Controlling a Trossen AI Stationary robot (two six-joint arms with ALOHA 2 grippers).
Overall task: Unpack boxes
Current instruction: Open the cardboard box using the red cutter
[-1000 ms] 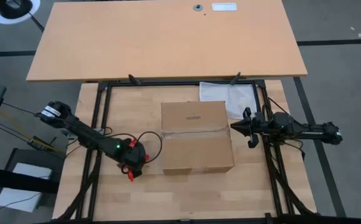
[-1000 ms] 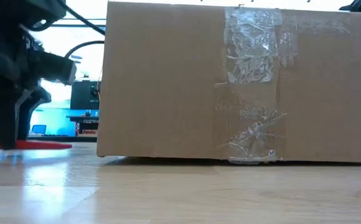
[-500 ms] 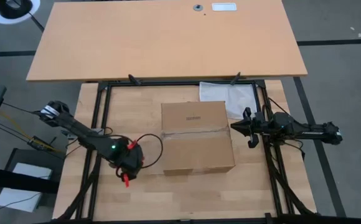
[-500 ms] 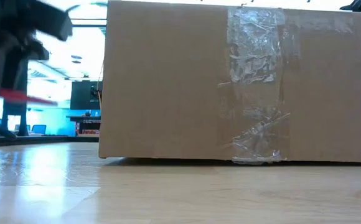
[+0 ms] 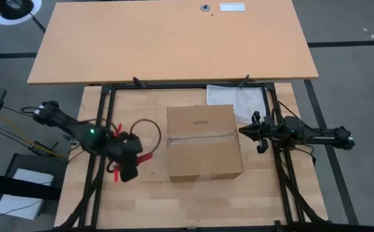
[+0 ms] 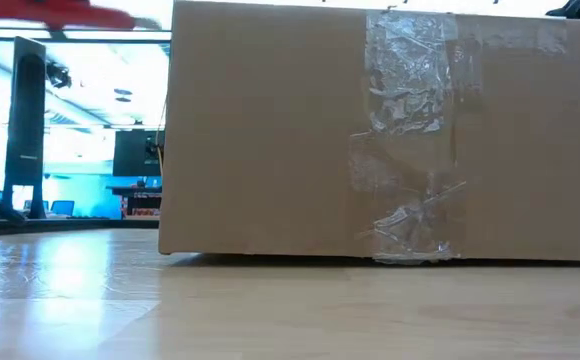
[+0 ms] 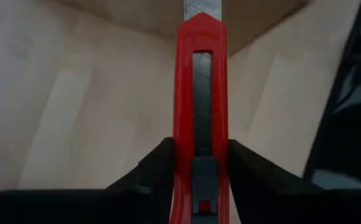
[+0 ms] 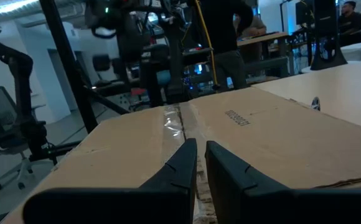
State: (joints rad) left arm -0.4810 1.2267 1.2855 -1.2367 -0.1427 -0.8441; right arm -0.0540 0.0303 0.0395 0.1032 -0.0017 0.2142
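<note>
Left wrist view: left gripper (image 7: 198, 163) is pinching the red knife (image 7: 199, 93), blade out. It is lifting off the table (image 5: 193, 200) now, raised left of the box (image 5: 204, 142), versus low a second ago: cut approach likely starting. Right gripper (image 5: 254, 131) is sitting nearly closed at the box's taped seam, unchanged.

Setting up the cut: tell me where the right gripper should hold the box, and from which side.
Probably the box at its right top edge, beside the taped seam, coming in level from the right. The right gripper sits there, nearly shut. The flaps are taped flat, so nothing stands up to pinch; pressing down likely beats gripping. The left gripper holds the cutter.
</note>
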